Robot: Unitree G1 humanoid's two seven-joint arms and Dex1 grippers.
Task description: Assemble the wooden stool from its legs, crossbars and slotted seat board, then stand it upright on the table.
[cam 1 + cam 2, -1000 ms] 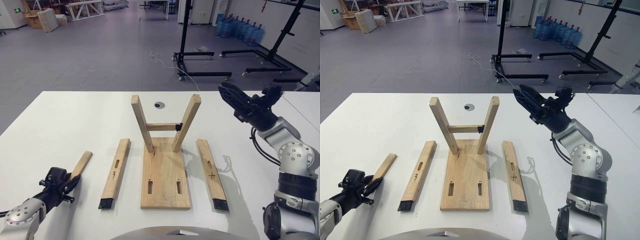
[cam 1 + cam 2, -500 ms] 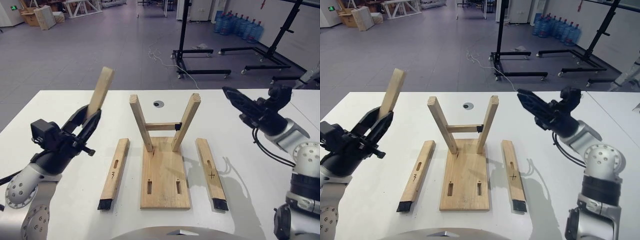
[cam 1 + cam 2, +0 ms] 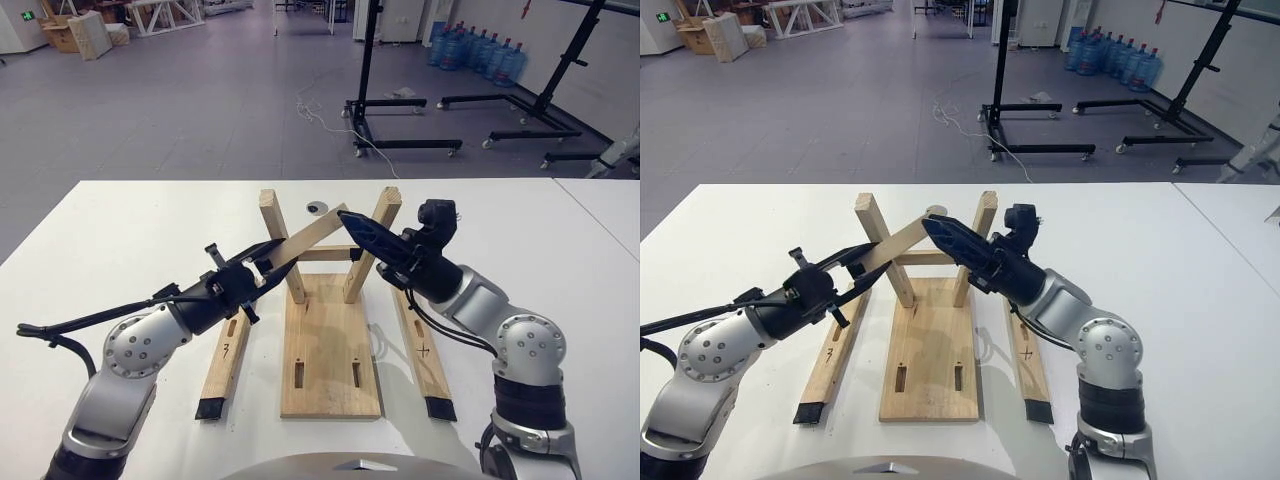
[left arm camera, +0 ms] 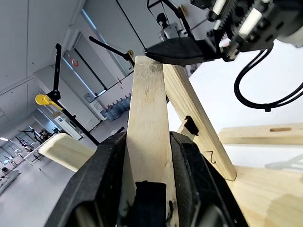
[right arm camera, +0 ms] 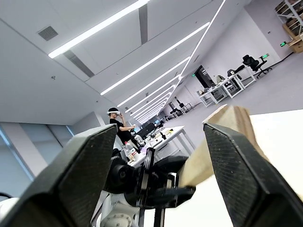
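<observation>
The slotted seat board [image 3: 330,372] lies flat mid-table. Two legs [image 3: 281,243] [image 3: 373,243] stand in it, joined by a crossbar [image 3: 322,254]. Two loose legs with black end caps lie flat beside the board, one on its left [image 3: 229,347] and one on its right [image 3: 421,345]. My left gripper [image 3: 264,268] is shut on a short loose crossbar [image 3: 312,235], held slanting up across the standing legs; it also shows up close as the loose crossbar [image 4: 147,118]. My right gripper [image 3: 352,224] is open at that bar's far end, but the bar's tip [image 5: 227,127] is not between its fingers.
A round grommet hole [image 3: 317,208] sits in the white table [image 3: 120,240] behind the legs. There is bare tabletop at the far left and far right. Black wheeled racks [image 3: 400,100] and water bottles stand on the floor beyond the table.
My left gripper lifted the loose crossbar off the table's left side and swung it to the centre over the standing legs. My right gripper moved left to the bar's far end.
</observation>
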